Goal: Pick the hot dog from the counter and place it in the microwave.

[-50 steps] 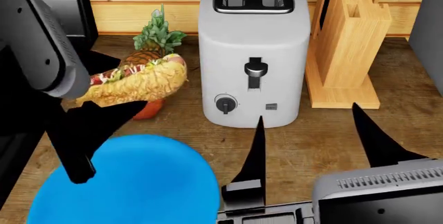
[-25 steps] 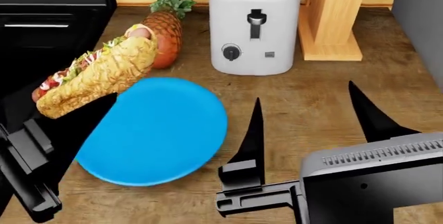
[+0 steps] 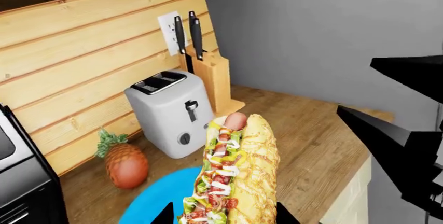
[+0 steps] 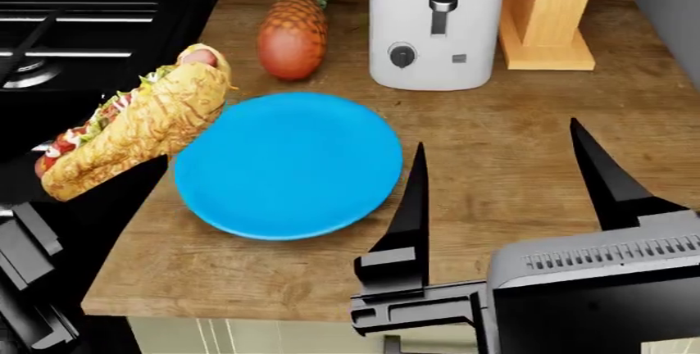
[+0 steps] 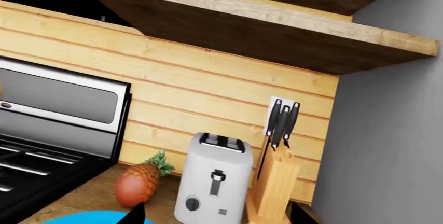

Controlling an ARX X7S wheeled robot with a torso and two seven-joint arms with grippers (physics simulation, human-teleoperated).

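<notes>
The hot dog (image 4: 143,116), a golden bun with red sausage and green and white toppings, is held in my left gripper (image 4: 104,159), which is shut on its lower end. It hangs tilted in the air over the counter's (image 4: 493,116) left edge, beside the black stove (image 4: 88,34). In the left wrist view the hot dog (image 3: 235,172) stands between the two black fingertips of that gripper (image 3: 225,219). My right gripper (image 4: 497,137) is open and empty above the counter's front right, also shown in the right wrist view (image 5: 218,214). No microwave is clearly recognisable.
A blue plate (image 4: 287,164) lies on the counter by the hot dog. Behind it stand a reddish-brown pineapple (image 4: 293,34), a white toaster (image 4: 438,22) and a wooden knife block (image 4: 552,14). A black silver-trimmed panel (image 5: 55,112) rises behind the stove. A grey wall (image 5: 387,130) bounds the right.
The head view has drawn back and down, so the counter's front edge now shows. The hot dog in my left gripper has moved left and nearer, away from the pineapple.
</notes>
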